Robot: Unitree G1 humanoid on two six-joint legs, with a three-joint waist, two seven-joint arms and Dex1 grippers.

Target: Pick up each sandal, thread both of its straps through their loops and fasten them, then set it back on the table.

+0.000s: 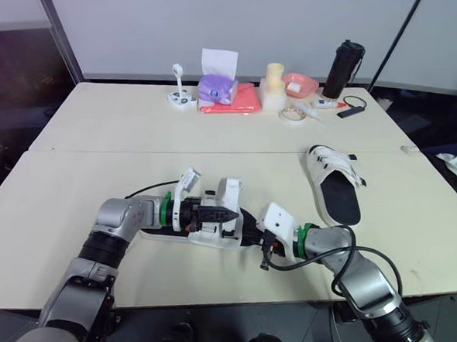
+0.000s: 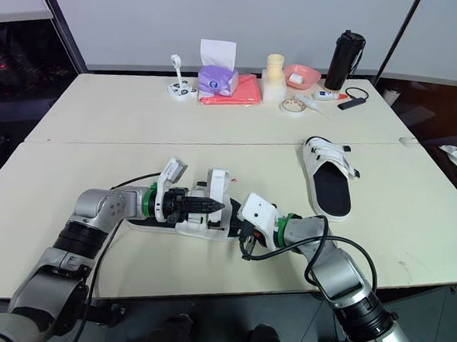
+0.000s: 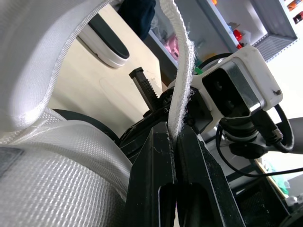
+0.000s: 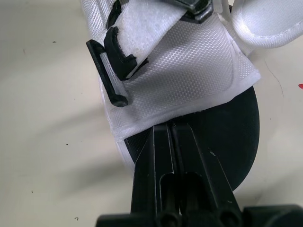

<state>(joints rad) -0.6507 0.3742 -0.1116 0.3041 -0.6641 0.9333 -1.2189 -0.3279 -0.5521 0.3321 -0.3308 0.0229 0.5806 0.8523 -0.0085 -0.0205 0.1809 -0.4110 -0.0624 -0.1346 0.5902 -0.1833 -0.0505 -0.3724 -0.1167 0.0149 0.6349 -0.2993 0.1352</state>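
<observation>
I count two sandals on the table. The near sandal lies close to the front edge between my two arms. The far sandal sits well apart to the right, sole down, with both of its white straps lying across it.

My left gripper is clenched on one strap of the near sandal, and the white webbing rises out from between the black fingers. My right gripper is shut on nothing, its tips against that sandal, where the white mesh upper meets the black sole. One black plastic loop stands out from the upper just beside it.

Much of the near sandal is covered from the head camera by the grippers and wrist housings. I cannot tell whether its second strap is through a loop.

Along the far edge I make out one purple tissue box, one pink bowl, one black tumbler and one tape roll. The smaller bits there are too small to name.
</observation>
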